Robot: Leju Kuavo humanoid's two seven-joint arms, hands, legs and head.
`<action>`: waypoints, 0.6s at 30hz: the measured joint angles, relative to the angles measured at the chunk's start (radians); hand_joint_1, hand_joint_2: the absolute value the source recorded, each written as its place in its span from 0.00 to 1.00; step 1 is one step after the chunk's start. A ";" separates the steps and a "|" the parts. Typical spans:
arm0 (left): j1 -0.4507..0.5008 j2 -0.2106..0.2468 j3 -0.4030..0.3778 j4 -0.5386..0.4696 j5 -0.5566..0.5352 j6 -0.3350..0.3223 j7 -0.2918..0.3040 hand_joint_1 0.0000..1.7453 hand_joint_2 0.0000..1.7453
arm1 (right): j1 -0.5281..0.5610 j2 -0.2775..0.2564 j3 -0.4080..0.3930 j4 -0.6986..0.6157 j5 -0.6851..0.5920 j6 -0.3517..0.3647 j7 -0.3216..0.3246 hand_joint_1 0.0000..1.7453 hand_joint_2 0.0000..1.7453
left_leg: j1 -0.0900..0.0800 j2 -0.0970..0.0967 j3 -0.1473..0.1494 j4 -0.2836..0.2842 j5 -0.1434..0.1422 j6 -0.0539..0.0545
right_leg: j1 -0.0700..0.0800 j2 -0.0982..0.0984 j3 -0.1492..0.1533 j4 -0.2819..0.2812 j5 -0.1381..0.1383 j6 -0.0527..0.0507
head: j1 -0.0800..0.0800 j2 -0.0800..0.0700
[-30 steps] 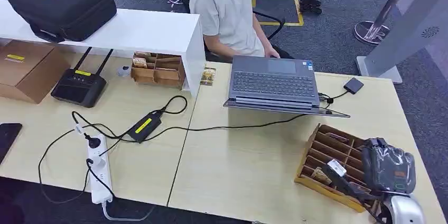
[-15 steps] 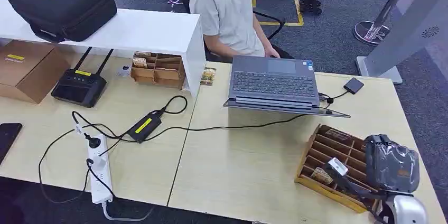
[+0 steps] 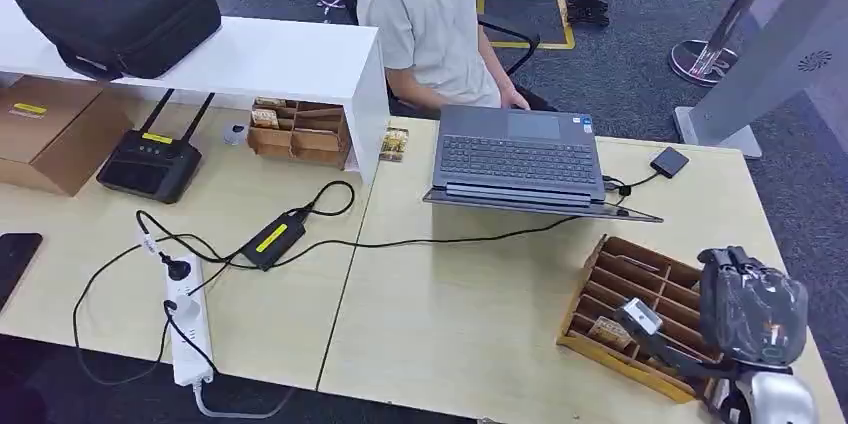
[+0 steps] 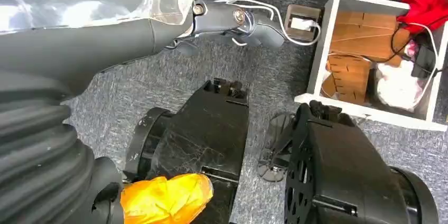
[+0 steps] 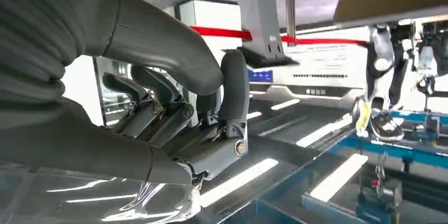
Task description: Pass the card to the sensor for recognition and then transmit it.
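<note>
Desk of pale wood carries a tray of slots at its right end, with a card lying in a near slot. Right hand hovers over the tray's outer edge, fingers curled with nothing visibly held (card sits just inward); left hand hangs low, grip unclear

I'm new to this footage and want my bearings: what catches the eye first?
An open laptop sits mid-desk with a seated person behind it. At the near right corner, the robot's right hand hovers over a wooden slotted card tray. A black cable trails left toward a white power strip.
</note>
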 joint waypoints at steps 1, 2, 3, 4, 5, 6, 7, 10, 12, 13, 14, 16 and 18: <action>0.000 0.000 0.000 0.000 0.000 0.000 0.000 0.00 1.00 | 0.001 0.000 0.000 -0.002 0.000 -0.003 0.000 1.00 1.00 | 0.000 0.000 0.000 0.000 0.000 0.000 | 0.000 0.000 0.000 0.000 0.000 0.000 | 0.000 0.000; 0.000 0.001 0.000 0.000 -0.001 0.000 0.000 0.00 1.00 | 0.002 0.000 -0.001 -0.003 0.003 -0.008 0.000 1.00 1.00 | 0.000 0.000 0.000 0.000 0.000 0.000 | 0.000 0.000 0.000 0.000 0.000 0.000 | 0.000 0.000; 0.000 0.002 0.000 -0.001 -0.003 0.000 0.000 0.00 1.00 | 0.003 0.000 -0.002 -0.004 0.007 -0.010 0.000 1.00 1.00 | 0.000 0.000 0.000 0.000 0.000 0.000 | 0.000 0.000 0.000 0.000 0.000 0.000 | 0.000 0.000; 0.000 0.002 0.000 -0.001 -0.004 0.000 0.000 0.00 1.00 | 0.004 0.000 -0.004 -0.005 0.011 -0.011 0.000 1.00 1.00 | 0.000 0.000 0.000 0.000 0.000 0.000 | 0.000 0.000 0.000 0.000 0.000 0.000 | 0.000 0.000; 0.000 0.002 0.000 -0.002 -0.005 0.000 0.000 0.00 1.00 | 0.006 0.000 -0.007 -0.007 0.012 -0.014 0.000 1.00 1.00 | 0.000 0.000 0.000 0.000 0.000 0.000 | 0.000 0.000 0.000 0.000 0.000 0.000 | 0.000 0.000; 0.000 0.002 0.000 -0.002 -0.005 0.000 0.000 0.00 1.00 | 0.006 0.000 -0.010 -0.009 0.012 -0.018 0.000 1.00 1.00 | 0.000 0.000 0.000 0.000 0.000 0.000 | 0.000 0.000 0.000 0.000 0.000 0.000 | 0.000 0.000; 0.000 0.002 0.000 -0.002 -0.006 0.000 0.001 0.00 1.00 | 0.007 0.000 -0.011 -0.011 0.012 -0.019 0.000 1.00 1.00 | 0.000 0.000 0.000 0.000 0.000 0.000 | 0.000 0.000 0.000 0.000 0.000 0.000 | 0.000 0.000; 0.000 0.003 0.000 -0.003 -0.006 0.000 0.003 0.00 1.00 | 0.008 0.000 -0.016 -0.019 0.012 -0.023 0.000 1.00 1.00 | 0.000 0.000 0.000 0.000 0.000 0.000 | 0.000 0.000 0.000 0.000 0.000 0.000 | 0.000 0.000; 0.000 0.003 0.000 -0.003 -0.006 0.000 0.004 0.00 1.00 | 0.010 0.000 -0.018 -0.022 0.012 -0.023 0.000 1.00 1.00 | 0.000 0.000 0.000 0.000 0.000 0.000 | 0.000 0.000 0.000 0.000 0.000 0.000 | 0.000 0.000; 0.000 0.003 0.000 -0.003 -0.007 0.000 0.005 0.00 1.00 | 0.011 0.000 -0.018 -0.022 0.012 -0.023 0.000 1.00 1.00 | 0.000 0.000 0.000 0.000 0.000 0.000 | 0.000 0.000 0.000 0.000 0.000 0.000 | 0.000 0.000; 0.000 0.003 0.000 -0.003 -0.007 0.000 0.005 0.00 1.00 | 0.012 0.000 -0.018 -0.022 0.012 -0.024 0.000 1.00 1.00 | 0.000 0.000 0.000 0.000 0.000 0.000 | 0.000 0.000 0.000 0.000 0.000 0.000 | 0.000 0.000; 0.000 0.003 0.000 -0.003 -0.008 0.000 0.006 0.00 1.00 | 0.013 0.000 -0.018 -0.023 0.012 -0.024 0.000 1.00 1.00 | 0.000 0.000 0.000 0.000 0.000 0.000 | 0.000 0.000 0.000 0.000 0.000 0.000 | 0.000 0.000; 0.000 0.003 0.000 -0.003 -0.008 0.000 0.006 0.00 1.00 | 0.014 0.000 -0.018 -0.024 0.015 -0.026 0.000 1.00 1.00 | 0.000 0.000 0.000 0.000 0.000 0.000 | 0.000 0.000 0.000 0.000 0.000 0.000 | 0.000 0.000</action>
